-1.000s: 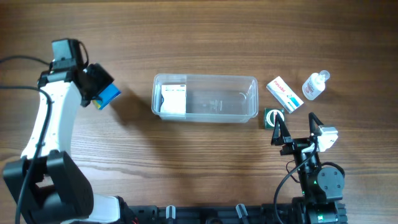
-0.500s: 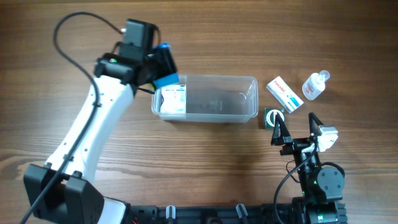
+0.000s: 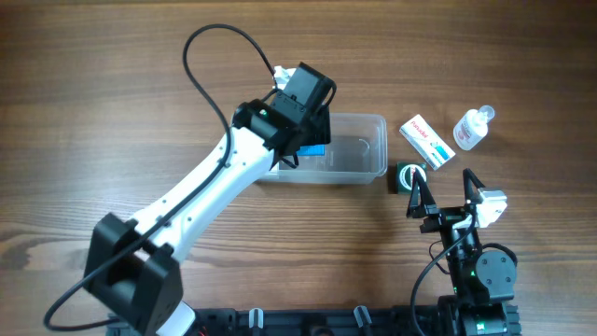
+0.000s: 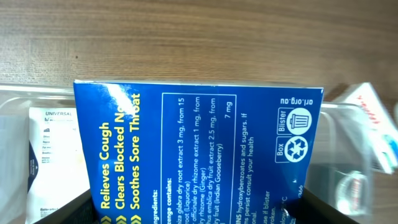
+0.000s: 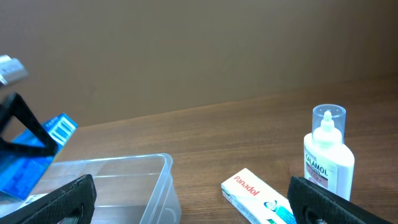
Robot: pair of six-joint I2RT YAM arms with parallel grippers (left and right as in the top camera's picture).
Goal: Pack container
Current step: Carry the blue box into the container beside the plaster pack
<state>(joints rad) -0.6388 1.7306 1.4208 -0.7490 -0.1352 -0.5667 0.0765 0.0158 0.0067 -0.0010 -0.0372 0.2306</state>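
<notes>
The clear plastic container (image 3: 359, 154) stands at the table's middle back. My left gripper (image 3: 308, 140) is shut on a blue lozenge box (image 3: 315, 149) and holds it over the container's left half. In the left wrist view the blue box (image 4: 199, 143) fills the frame above the container (image 4: 37, 93), with a white box (image 4: 53, 149) inside the tub. My right gripper (image 3: 446, 201) is open and empty, right of the container. The right wrist view shows the container (image 5: 124, 180) and the blue box (image 5: 31, 165).
A white Panadol box (image 3: 427, 141) and a small white Calamol bottle (image 3: 472, 128) lie right of the container; both show in the right wrist view, the box (image 5: 258, 196) and the bottle (image 5: 328, 155). A small dark green item (image 3: 409, 175) sits by the right gripper.
My left arm has swung from the table's far left to over the container, carrying the blue box. The right arm has not moved.
</notes>
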